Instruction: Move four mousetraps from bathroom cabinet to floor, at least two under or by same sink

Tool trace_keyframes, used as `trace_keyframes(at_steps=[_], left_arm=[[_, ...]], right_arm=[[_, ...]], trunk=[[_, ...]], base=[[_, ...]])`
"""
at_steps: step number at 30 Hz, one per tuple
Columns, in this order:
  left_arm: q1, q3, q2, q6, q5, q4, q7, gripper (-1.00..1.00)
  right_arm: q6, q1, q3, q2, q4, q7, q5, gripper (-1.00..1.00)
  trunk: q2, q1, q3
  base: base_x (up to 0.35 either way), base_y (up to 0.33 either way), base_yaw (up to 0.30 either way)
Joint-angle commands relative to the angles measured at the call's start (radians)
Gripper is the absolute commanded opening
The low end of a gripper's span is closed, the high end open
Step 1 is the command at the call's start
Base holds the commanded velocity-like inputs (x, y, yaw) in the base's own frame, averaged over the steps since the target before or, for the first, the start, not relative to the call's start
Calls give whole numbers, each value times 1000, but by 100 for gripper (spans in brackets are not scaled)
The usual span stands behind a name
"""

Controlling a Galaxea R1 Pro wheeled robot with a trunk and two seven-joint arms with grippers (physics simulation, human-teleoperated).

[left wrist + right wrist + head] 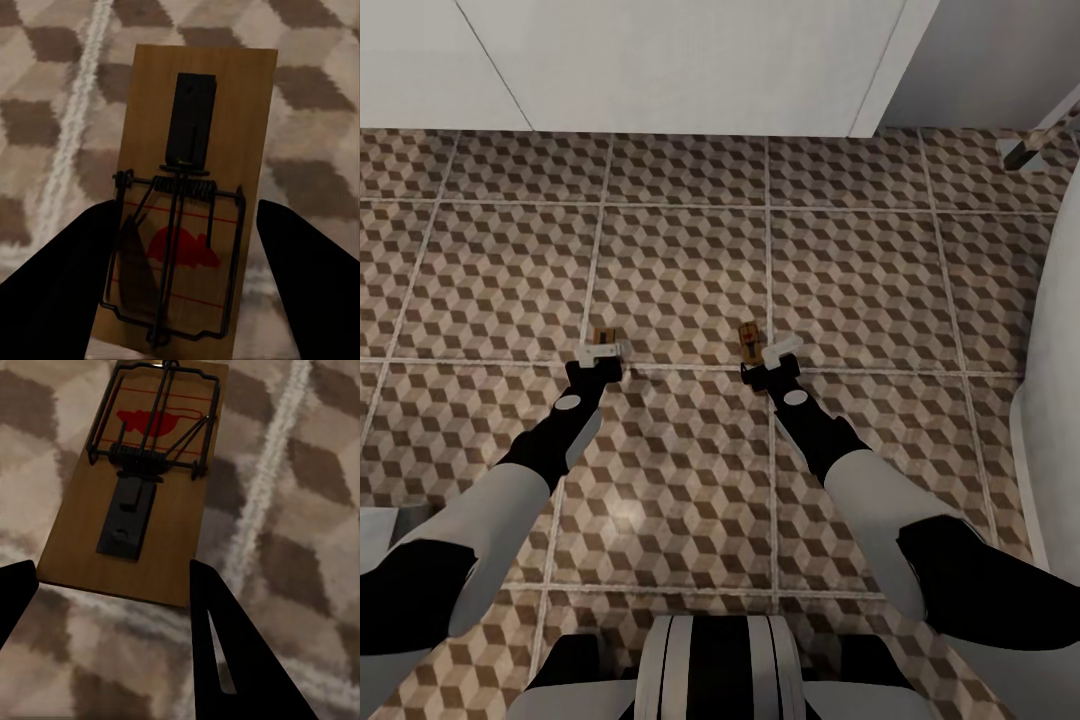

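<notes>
Patterned tiling covers the bathroom floor point(680, 250), large square tiles printed with brown, beige and white cubes and split by pale grout lines, running up to a plain white wall base at the far edge of the head view. Both black-and-white arms reach forward and down to this floor. At the left gripper point(600, 352) is one small flat brown wooden mousetrap point(603, 335), and in the left wrist view that same board point(191, 187), with its dark wire spring, black catch plate and red mouse print, shows against the tiles between the two dark fingers point(67, 277), which stand spread to either side of it; whether they touch its edges I cannot tell. Well apart from it, a second brown wooden mousetrap point(749, 339) is held in the right gripper point(768, 358). In the right wrist view this board point(139, 480) is held above the tiles between the fingertips, the dark fingers point(225, 645) parted wide and holding it by its near end. A curved white fixture point(1055, 380) edges the right side of the head view.
</notes>
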Motion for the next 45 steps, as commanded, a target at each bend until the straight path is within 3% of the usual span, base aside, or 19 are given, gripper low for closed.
trace_keyframes(at_steps=[1, 13, 34, 45], left_arm=[[2, -9, 1, -4, 10, 0, 7, -100], [7, -9, 0, -4, 10, -2, 6, -100], [9, -9, 0, -4, 10, 2, 6, -100], [18, -9, 0, -4, 11, 3, 6, -100]], right_arm=[[-4, -1, 3, 0, 2, -5, 5, -100], [-8, 0, 3, 0, 15, -6, 6, -100], [-60, 0, 3, 0, 55, -6, 6, -100], [-63, 0, 2, 0, 58, -6, 6, -100]], trunk=[[0, 0, 0], [0, 0, 0], [0, 0, 0], [0, 0, 0]], base=[[0, 0, 0], [51, 0, 0], [314, 0, 0], [131, 139, 0]])
